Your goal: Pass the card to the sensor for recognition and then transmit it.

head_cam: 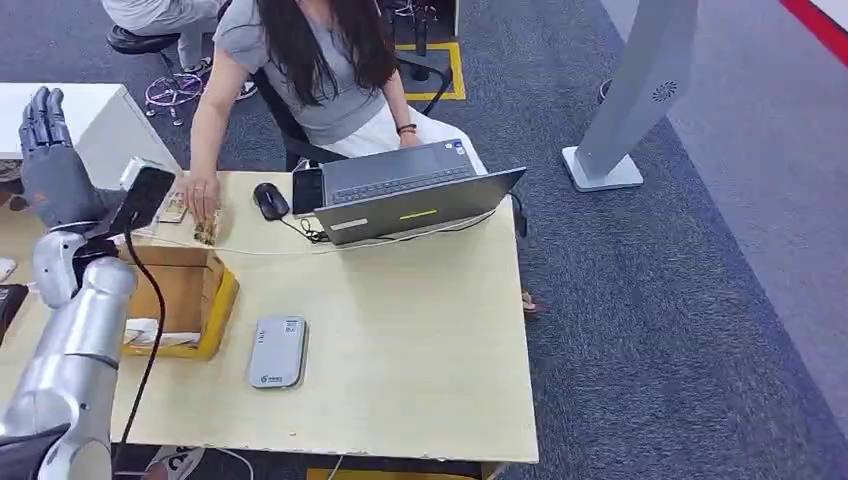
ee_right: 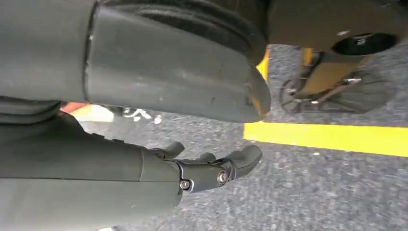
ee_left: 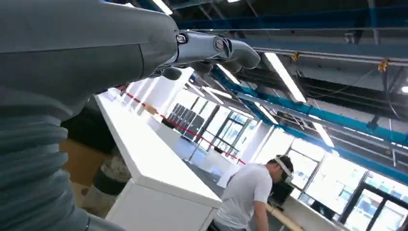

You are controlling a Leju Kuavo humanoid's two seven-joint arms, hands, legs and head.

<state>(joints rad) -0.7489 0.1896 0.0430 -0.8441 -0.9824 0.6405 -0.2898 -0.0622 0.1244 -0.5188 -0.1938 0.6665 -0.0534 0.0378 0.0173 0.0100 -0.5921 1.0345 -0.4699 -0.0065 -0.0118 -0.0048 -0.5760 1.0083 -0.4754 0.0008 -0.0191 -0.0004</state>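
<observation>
A grey carpet floor (head_cam: 650,300) is seen around a light wooden table (head_cam: 420,330), at the far side of which a person (head_cam: 320,70) is seated behind an open laptop (head_cam: 410,200). A cardboard box (head_cam: 180,285) is placed at the left part of the table, and just beside it, to the right, the flat grey sensor (head_cam: 278,352) is laid.

The left hand (head_cam: 48,160) is raised over the far edge of the table's left part, with the fingers straight and pointing up, and nothing is held in it. The right hand (ee_right: 211,168) is hung over the floor with loosely curved fingers, also empty.

What is taken to be the card (head_cam: 173,208) is a small pale piece at the far left part of the table, touching the person's hand (head_cam: 202,195). It lies to the right of the left hand and near it, so the left hand is judged the nearer one by far. The long axis of the card cannot be told, as it is too small. The sensor lies on the robot's side of the card, with the box to its left.
</observation>
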